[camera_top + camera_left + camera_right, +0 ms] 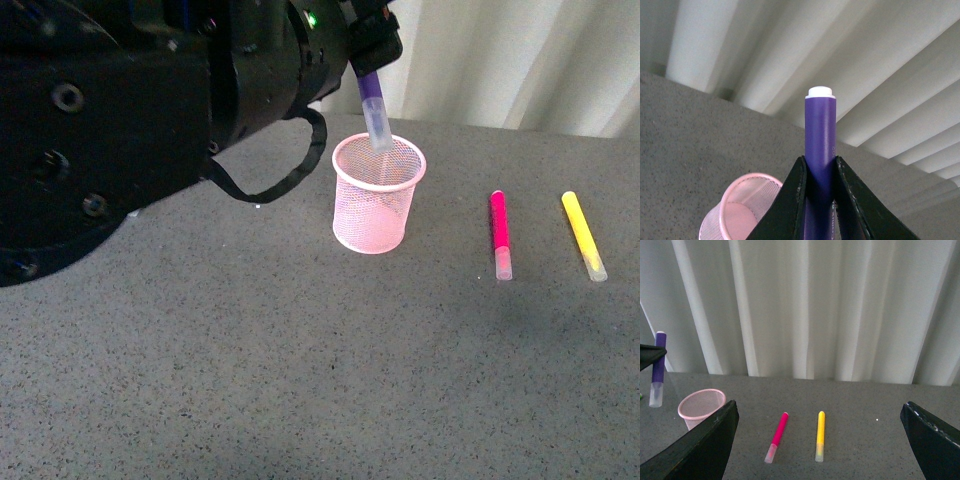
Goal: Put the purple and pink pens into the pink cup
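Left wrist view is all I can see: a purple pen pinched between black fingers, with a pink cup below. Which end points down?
Observer: The pale cap. In the front view the purple pen hangs cap-down at the rim of the pink cup.
Operator: Is there a pink pen somewhere too?
Observer: Yes, the pink pen lies flat on the table, to the right of the cup.
Operator: Anything else lying there?
Observer: A yellow marker lies further right, beside the pink pen.
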`<state>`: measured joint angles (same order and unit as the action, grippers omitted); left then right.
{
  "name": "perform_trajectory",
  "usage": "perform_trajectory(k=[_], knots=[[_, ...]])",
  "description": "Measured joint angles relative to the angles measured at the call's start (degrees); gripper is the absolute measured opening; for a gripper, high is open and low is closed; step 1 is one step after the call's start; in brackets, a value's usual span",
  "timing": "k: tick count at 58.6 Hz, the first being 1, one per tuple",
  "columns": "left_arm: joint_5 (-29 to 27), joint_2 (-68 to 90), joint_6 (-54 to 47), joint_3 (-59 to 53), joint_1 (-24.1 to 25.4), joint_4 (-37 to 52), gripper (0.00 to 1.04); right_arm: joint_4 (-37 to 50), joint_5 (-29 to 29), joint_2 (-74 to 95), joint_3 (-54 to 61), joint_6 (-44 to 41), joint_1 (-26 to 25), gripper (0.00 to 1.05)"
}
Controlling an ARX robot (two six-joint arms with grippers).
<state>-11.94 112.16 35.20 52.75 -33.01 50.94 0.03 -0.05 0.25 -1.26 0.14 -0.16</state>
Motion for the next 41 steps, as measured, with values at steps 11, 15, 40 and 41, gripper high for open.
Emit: perform_trajectory(k=[11,15,40,41], knots=[[0.2,8.2,1.1,6.5,-0.1,2.9,0.13,0.0,0.0,0.0,0.0,0.0,0.0,0.98],[0.4,10.2,1.1,8.7,-0.1,3.3,0.13,0.0,0.0,0.0,0.0,0.0,0.0,0.98],[3.1,20.8,1.3,15.5,1.2,9.8,0.13,0.0,0.0,0.0,0.0,0.0,0.0,0.98],[3.1,21.0,1.3,15.5,1.2,9.9,0.13,0.0,0.0,0.0,0.0,0.0,0.0,0.98]])
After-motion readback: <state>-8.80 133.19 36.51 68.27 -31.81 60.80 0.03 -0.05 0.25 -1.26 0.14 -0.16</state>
